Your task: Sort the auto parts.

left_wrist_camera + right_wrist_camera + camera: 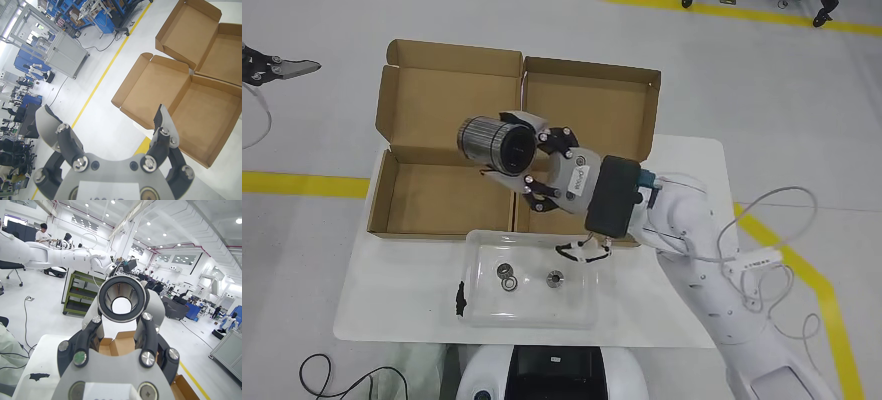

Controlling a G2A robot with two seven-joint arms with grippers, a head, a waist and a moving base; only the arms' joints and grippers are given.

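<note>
**A:** Where is the part sitting right now?

**B:** The right gripper [514, 150] is pinching the metal cylinder [482, 140] across its round wall. It is hanging in the air above the left cardboard box [442, 200], near the side where the right cardboard box [587, 105] is touching it.

**A:** How is it going to handle?

**B:** I'm judging it as steel: stiff, heavy for its bulk, nothing to crush. The shell is looking grooved lengthwise, so I'm expecting it to be less slippery. Being round, it is likely to roll once it is lying on a box floor.

**A:** Is the hold looking sound?

**B:** The fingers [155, 308] are gripping close to one end, so most of the length is sticking out past them. I'm thinking a hold nearer mid-length, across the outer wall, is safer. The bore is showing rows of small balls, so I'm keeping away from the inside.

**A:** And the other arm?

**B:** The left gripper [104, 113] is hanging with its jaws spread wide, holding nothing, over the floor and well apart from the left cardboard box.

**A:** Anything else lying about?

**B:** Small bearings [508, 276] are lying in the clear tray [532, 310], just on the robot's side of that box.
</note>
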